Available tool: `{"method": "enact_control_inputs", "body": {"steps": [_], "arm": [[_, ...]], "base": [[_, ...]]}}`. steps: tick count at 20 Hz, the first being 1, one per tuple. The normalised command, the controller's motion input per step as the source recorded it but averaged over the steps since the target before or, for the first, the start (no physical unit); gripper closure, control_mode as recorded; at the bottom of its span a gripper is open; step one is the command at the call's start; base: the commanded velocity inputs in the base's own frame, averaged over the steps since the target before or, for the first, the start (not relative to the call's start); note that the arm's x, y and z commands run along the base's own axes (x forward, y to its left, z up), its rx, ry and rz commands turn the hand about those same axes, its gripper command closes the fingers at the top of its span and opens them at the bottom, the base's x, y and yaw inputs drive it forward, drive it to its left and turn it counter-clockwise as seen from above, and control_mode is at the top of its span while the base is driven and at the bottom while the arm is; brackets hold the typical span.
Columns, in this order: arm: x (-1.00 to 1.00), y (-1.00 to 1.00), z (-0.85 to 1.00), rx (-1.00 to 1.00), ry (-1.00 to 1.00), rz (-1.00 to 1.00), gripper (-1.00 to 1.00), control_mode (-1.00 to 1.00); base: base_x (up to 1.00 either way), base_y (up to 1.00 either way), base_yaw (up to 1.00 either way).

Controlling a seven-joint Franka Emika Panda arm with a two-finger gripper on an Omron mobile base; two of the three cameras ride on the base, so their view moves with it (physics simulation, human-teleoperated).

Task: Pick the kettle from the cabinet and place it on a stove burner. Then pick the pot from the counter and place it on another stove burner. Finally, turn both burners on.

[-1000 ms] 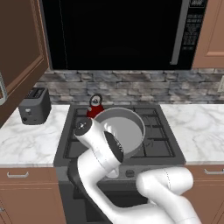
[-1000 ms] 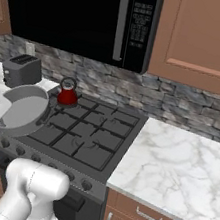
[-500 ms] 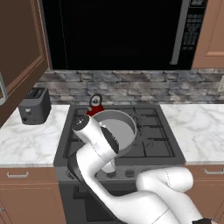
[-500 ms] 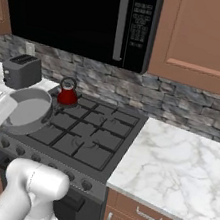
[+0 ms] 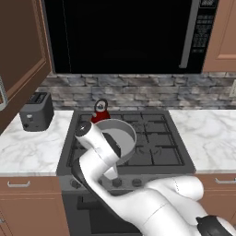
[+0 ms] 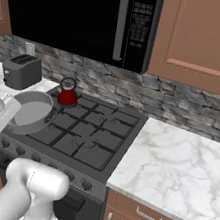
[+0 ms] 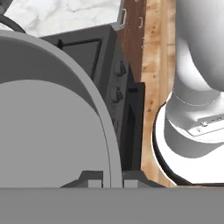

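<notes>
One burner is already taken: kettle (image 5: 100,112) sits upright on the back-left burner of the stove (image 5: 156,150), against the stone backsplash. Pot (image 5: 119,138) is off the counter (image 5: 27,150) and in the air, tilted so its open mouth faces the camera in left base view, hanging over the stove's front-left corner just in front of the kettle, not touching it. Gripper (image 7: 106,179) is pinched on the pot's rim; in hand view the two tips sit either side of the thin wall w/ no gap left.

Change vs. a sec ago: pot has moved in from the stove's left edge toward the grates, and the wrist has come w/ it; tilt looks abt the same. Kettle, toaster (image 5: 36,112) unmoved, base not driven.

Meaning: 2nd carry is nearly over. Pot still needs levelling before it goes down on a free burner, prob front-left, w/ enough clearance from the kettle. Knobs (image 6: 86,184) along the stove front untouched by the look of it, so both burners are still to be lit.
</notes>
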Motion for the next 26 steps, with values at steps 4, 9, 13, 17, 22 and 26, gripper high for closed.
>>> {"method": "enact_control_inputs", "body": {"steps": [4, 9, 13, 17, 22, 26], "arm": [[0.25, 0.03, -0.15, 0.00, 0.00, 0.03, 1.00, -1.00], [0.30, 0.00, -0.02, 0.03, 0.00, 0.00, 1.00, -1.00], [0.27, 0.00, -0.03, 0.04, 0.05, 0.00, 1.00, -1.00], [0.18, 0.02, -0.10, 0.04, 0.05, 0.00, 1.00, -1.00], [0.15, 0.02, -0.11, 0.03, 0.05, 0.00, 1.00, -1.00], [0.15, 0.05, -0.15, 0.03, 0.02, 0.00, 1.00, -1.00]], "base": [[0.00, 0.00, 0.00], [0.00, 0.00, 0.00], [0.00, 0.00, 0.00], [0.00, 0.00, 0.00], [0.00, 0.00, 0.00], [0.00, 0.00, 0.00]]}}
